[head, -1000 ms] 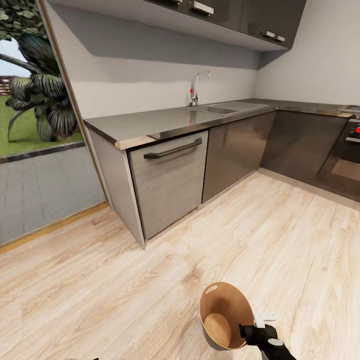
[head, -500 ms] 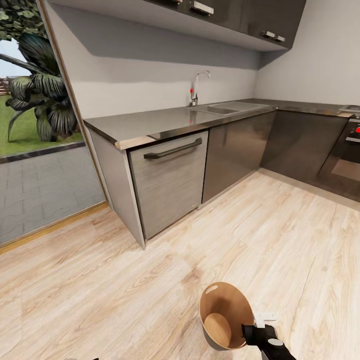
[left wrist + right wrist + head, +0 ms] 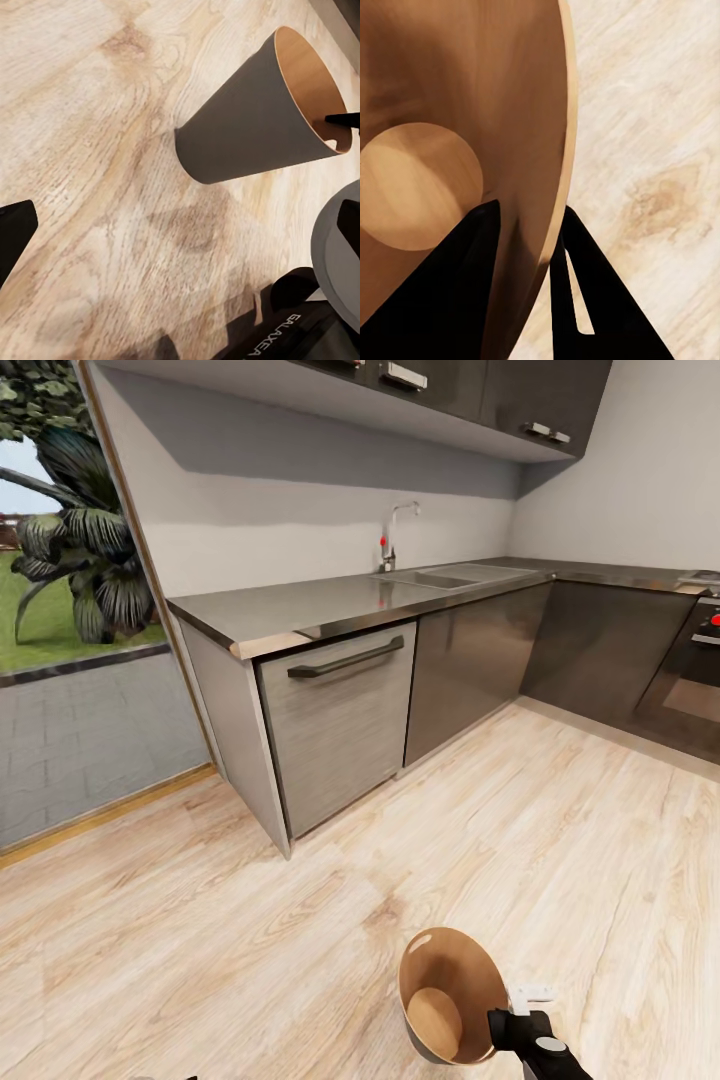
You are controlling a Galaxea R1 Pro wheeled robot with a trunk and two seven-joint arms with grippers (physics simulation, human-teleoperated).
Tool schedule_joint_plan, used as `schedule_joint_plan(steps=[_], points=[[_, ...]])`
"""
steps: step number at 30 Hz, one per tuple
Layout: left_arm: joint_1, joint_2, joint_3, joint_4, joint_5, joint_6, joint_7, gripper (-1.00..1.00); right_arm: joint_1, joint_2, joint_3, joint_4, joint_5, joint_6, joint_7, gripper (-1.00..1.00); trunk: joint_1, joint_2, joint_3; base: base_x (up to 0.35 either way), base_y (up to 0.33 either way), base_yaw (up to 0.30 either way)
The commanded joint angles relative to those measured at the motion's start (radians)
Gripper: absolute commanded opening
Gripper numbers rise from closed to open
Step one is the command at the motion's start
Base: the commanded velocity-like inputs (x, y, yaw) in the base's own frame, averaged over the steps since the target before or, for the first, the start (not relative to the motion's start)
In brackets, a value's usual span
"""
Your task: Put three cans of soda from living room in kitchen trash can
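**Ana:** Right wrist view gives us the close-up: the right gripper point(image 3: 521, 247) has one finger inside the tash can point(image 3: 450, 97) and one outside, pinched tight on the wall just below the rim. The tan floor of the bin is bare, no cans in there.

**Ben:** And from the head camera the tash can point(image 3: 452, 1000) is upright, its mouth facing up, well out on the wood floor point(image 3: 200, 920) from the dishwasher. The right gripper point(image 3: 500, 1028) sits on the rim at the side away from the dishwasher.

**Ana:** That's the risk for me. It's a thin-wall pinch on one side of a tapered bin. I'd judge it can pivot or slip out of those fingers if the arm swings quickly.

**Ben:** Agreed. The left wrist view shows the tash can point(image 3: 255, 120) standing upright, its base on the floor point(image 3: 90, 150), but a slip could still mean it topples and rolls.

**Ana:** What about the left gripper point(image 3: 180, 225)?

**Ben:** Spread wide, holding nothing; dark fingertips at either edge, the bin beyond them, on the dishwasher's side.

**Ana:** So no second hand to steady it. And no orange cans anywhere near, so the real job isn't started as far as the bin shows.

**Ben:** One more worry: the robot's own base point(image 3: 337, 255) is just beside the bin. Roll forward and it could knock it.
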Motion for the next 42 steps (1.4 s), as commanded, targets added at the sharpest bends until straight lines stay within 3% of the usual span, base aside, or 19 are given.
schedule_joint_plan(steps=[1, 12, 18, 20, 23, 25, 30, 31, 35, 42], points=[[0.000, 0.000, 0.000, 0.000, 0.000, 0.000, 0.000, 1.00, 0.000, 0.000, 0.002, 0.000, -0.004, 0.000, 0.001, -1.00, 0.000, 0.000, 0.000, 0.000, 0.000, 0.000], [0.000, 0.000, 0.000, 0.000, 0.000, 0.000, 0.000, 1.00, 0.000, 0.000, 0.001, 0.000, -0.004, 0.000, 0.001, -1.00, 0.000, 0.000, 0.000, 0.000, 0.000, 0.000], [0.000, 0.000, 0.000, 0.000, 0.000, 0.000, 0.000, 1.00, -0.001, 0.000, 0.002, -0.089, -0.006, 0.043, 0.000, -1.00, 0.000, 0.000, 0.000, 0.000, 0.000, 0.000], [0.000, 0.000, 0.001, 0.000, 0.000, 0.000, 0.000, 1.00, -0.001, 0.000, 0.002, -0.172, -0.009, 0.172, 0.000, -1.00, 0.000, 0.000, 0.000, 0.000, 0.000, 0.000], [0.000, 0.000, 0.000, 0.000, 0.000, 0.000, 0.000, 1.00, -0.001, 0.000, 0.001, -0.258, -0.011, 0.297, 0.000, -1.00, 0.000, 0.000, 0.000, 0.000, 0.000, 0.000], [0.000, 0.000, 0.001, 0.000, 0.000, 0.000, 0.000, 1.00, 0.000, 0.000, 0.000, -0.426, -0.012, 0.493, 0.000, -1.00, 0.000, 0.000, 0.000, 0.000, 0.000, 0.000], [0.000, 0.000, 0.001, 0.000, 0.000, 0.000, 0.000, 1.00, 0.000, -0.001, -0.003, -0.558, -0.012, 0.736, 0.000, -1.00, 0.000, 0.000, 0.000, 0.000, 0.000, 0.000], [0.000, 0.000, 0.001, 0.000, 0.000, 0.000, 0.000, 1.00, 0.000, -0.001, -0.004, -0.620, -0.012, 0.830, -0.001, -1.00, 0.000, 0.000, 0.000, 0.000, 0.000, 0.000], [0.000, 0.000, 0.001, 0.000, 0.000, 0.000, 0.000, 1.00, 0.000, -0.003, -0.005, -0.681, -0.011, 0.909, 0.000, -1.00, 0.000, 0.000, 0.000, 0.000, 0.000, 0.000], [0.000, 0.000, 0.001, 0.000, 0.000, 0.000, 0.000, 1.00, 0.000, -0.002, -0.004, -0.701, -0.011, 0.935, 0.000, -1.00, 0.000, 0.000, 0.000, 0.000, 0.000, 0.000]])
